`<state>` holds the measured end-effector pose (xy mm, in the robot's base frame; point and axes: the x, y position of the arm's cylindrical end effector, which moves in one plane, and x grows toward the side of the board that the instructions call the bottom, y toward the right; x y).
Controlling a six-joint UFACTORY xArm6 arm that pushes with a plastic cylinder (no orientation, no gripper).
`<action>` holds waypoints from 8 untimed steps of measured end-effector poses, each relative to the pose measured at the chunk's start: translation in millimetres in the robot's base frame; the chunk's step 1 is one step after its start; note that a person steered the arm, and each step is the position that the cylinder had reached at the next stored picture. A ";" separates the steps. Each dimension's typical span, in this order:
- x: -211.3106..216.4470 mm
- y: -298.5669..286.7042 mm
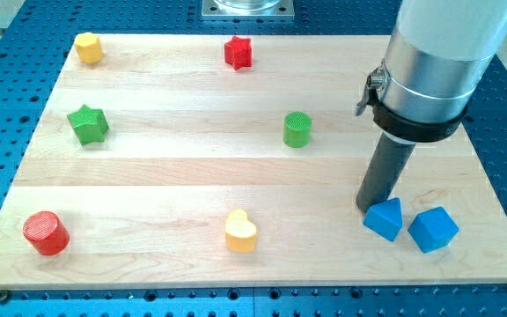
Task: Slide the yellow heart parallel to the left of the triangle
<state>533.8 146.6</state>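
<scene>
The yellow heart point(241, 231) lies near the view's bottom, in the middle of the wooden board point(183, 176). The blue triangle point(385, 218) lies at the bottom right, with a blue cube point(433, 229) just to its right. My tip point(369, 210) is at the lower end of the dark rod, touching or nearly touching the triangle's upper left corner. The tip is well to the right of the yellow heart.
A red cylinder point(46, 233) is at the bottom left. A green star point(88, 124) is at the left, a yellow hexagon point(89, 47) at the top left, a red star point(238, 53) at the top middle, and a green cylinder point(297, 129) at the centre right.
</scene>
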 end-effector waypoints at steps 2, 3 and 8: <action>-7.1 -36.2; -13.0 -127.1; 50.6 -152.2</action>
<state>584.3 -5.6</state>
